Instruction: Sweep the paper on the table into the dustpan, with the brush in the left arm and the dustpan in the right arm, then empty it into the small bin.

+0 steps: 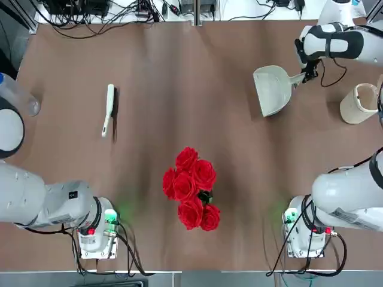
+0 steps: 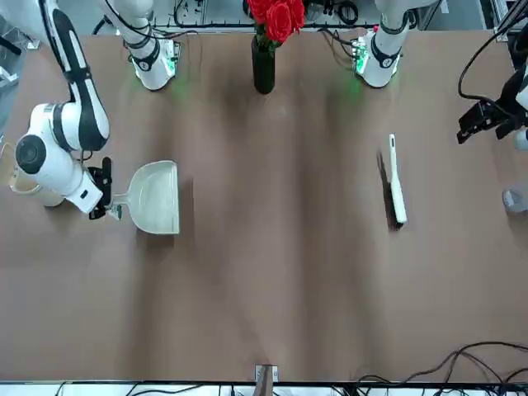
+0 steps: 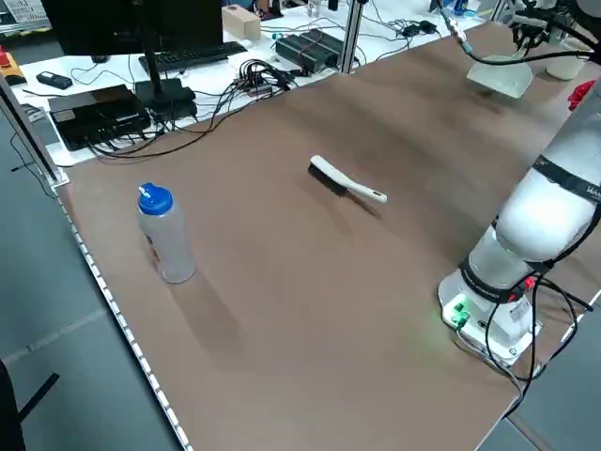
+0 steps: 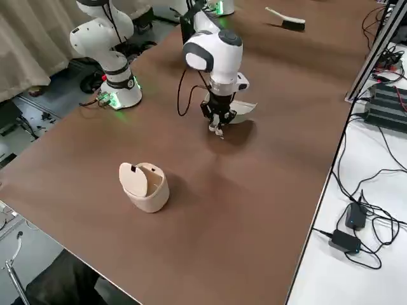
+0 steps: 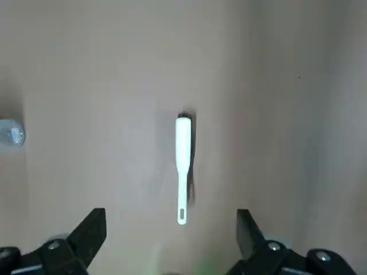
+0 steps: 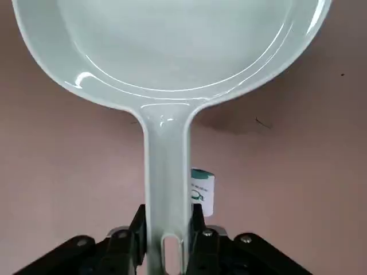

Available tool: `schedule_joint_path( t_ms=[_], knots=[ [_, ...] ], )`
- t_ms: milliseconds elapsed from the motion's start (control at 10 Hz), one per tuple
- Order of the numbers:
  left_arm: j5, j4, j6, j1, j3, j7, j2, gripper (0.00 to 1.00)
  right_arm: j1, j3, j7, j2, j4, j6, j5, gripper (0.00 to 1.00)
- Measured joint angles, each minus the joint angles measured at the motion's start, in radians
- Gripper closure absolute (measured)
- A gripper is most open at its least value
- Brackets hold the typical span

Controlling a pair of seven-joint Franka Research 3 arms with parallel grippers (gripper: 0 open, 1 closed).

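The pale dustpan (image 1: 272, 89) is at the far right of the table (image 1: 197, 72), and my right gripper (image 1: 308, 73) is shut on its short handle (image 6: 166, 189). The scoop (image 6: 172, 46) holds nothing. The cream-white brush (image 1: 108, 109) lies loose on the far left part of the table. My left gripper (image 5: 170, 220) hangs open high above the brush (image 5: 182, 166), apart from it. It also shows at the table's left edge (image 2: 483, 120). The small bin (image 4: 145, 186) stands to the right of the dustpan, near the table's right edge. The paper is not in view.
A bunch of red roses (image 1: 191, 188) in a dark vase (image 2: 264, 62) stands near the front middle, between the arm bases. A clear bottle (image 3: 164, 235) with a blue cap stands at the left edge. Cables and electronics (image 3: 141, 94) lie beyond the far edge.
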Motion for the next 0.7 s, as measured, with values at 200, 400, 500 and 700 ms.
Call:
schedule_joint_path(
  t_ms=[200, 400, 500, 700],
  knots=[
    [0.0, 0.0, 0.0, -0.001, -0.027, -0.003, 0.0, 0.0, -0.019, -0.001, 0.0, 0.033, 0.0, 0.031, -0.011, 0.67],
    [0.0, 0.0, 0.0, -0.001, -0.043, -0.005, 0.0, 0.0, -0.045, -0.001, -0.004, 0.059, 0.0, 0.054, -0.021, 0.67],
    [0.0, 0.0, 0.0, 0.0, -0.043, -0.004, 0.0, 0.0, -0.055, -0.001, -0.005, 0.066, 0.001, 0.06, -0.027, 0.67],
    [0.0, 0.0, -0.001, 0.004, -0.042, -0.001, 0.0, 0.0, -0.058, -0.001, -0.005, 0.073, 0.001, 0.064, -0.03, 0.67]
  ],
)
